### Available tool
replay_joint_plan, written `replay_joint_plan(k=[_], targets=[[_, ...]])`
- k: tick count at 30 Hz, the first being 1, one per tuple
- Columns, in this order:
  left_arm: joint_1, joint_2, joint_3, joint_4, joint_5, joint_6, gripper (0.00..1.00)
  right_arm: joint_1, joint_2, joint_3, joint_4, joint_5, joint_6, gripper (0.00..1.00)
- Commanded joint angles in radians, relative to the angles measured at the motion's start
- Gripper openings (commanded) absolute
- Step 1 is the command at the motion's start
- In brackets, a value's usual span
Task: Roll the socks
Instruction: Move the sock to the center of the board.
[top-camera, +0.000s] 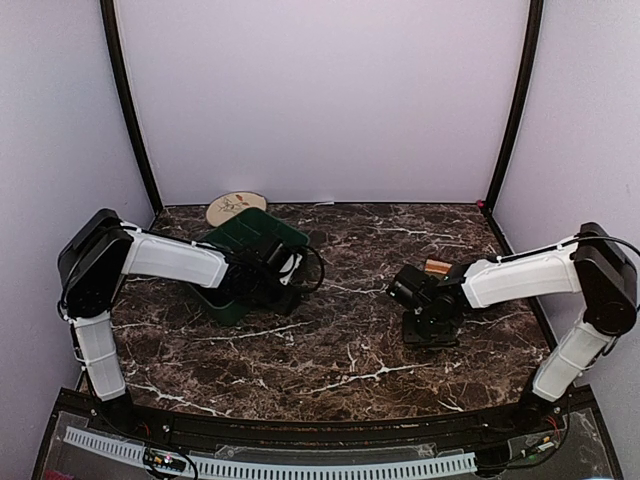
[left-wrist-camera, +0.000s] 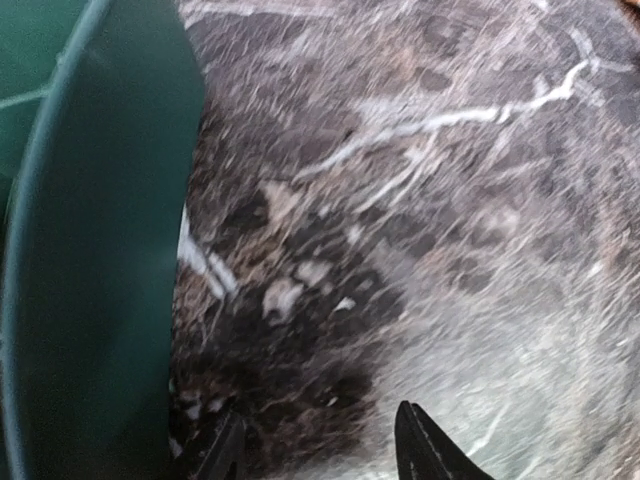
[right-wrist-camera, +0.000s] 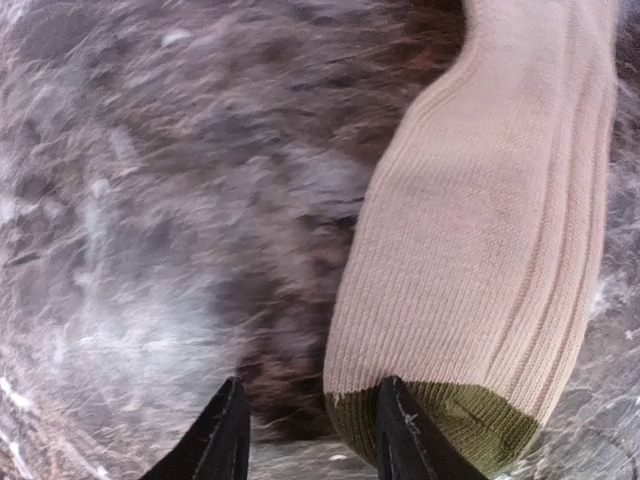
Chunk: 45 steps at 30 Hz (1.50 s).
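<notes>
One sock in view for you: tan sock flat on worktop, olive end nearest right gripper — jaws apart, straddling its corner, probably lined up to pinch and start the roll. Left gripper open, empty, beside green bin — out of your way.

Your left arm was stretched from its base toward the middle with the elbow raised. The left gripper pointed downward, and its two fingers stood apart. Your right arm was bent inward in the same manner. The right gripper hung low, its fingers also parted.
</notes>
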Motion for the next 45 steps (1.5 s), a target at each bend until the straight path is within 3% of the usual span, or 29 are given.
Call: replay_joint_plan(k=[1,5,13,22,25,30,36,45], targets=[[0.014,-0.056,-0.032,-0.046,0.034,0.032,0.55,0.075,0.094,0.067,0.009,-0.084,0.031,0.37],[0.013,-0.159,-0.063,0.020,0.123,0.029,0.55,0.130,0.161,0.163,0.043,-0.118,0.035,0.28],[0.000,-0.312,-0.070,0.001,0.179,0.052,0.55,0.184,0.354,0.450,0.075,-0.195,-0.044,0.24],[-0.018,-0.486,-0.201,0.004,0.128,0.049,0.55,0.233,0.546,0.737,0.075,-0.255,-0.105,0.23],[-0.019,-0.552,-0.252,-0.004,0.123,0.048,0.55,0.254,0.549,0.808,0.022,-0.189,-0.123,0.31],[-0.019,-0.618,-0.303,0.021,0.124,0.045,0.55,0.258,0.423,0.726,0.037,-0.097,-0.113,0.50],[-0.048,-0.602,-0.317,0.072,0.201,0.092,0.55,0.256,0.272,0.614,0.027,-0.019,-0.144,0.55],[-0.136,-0.359,-0.182,0.046,0.282,0.229,0.55,0.225,0.004,0.300,-0.012,0.112,0.012,0.59]])
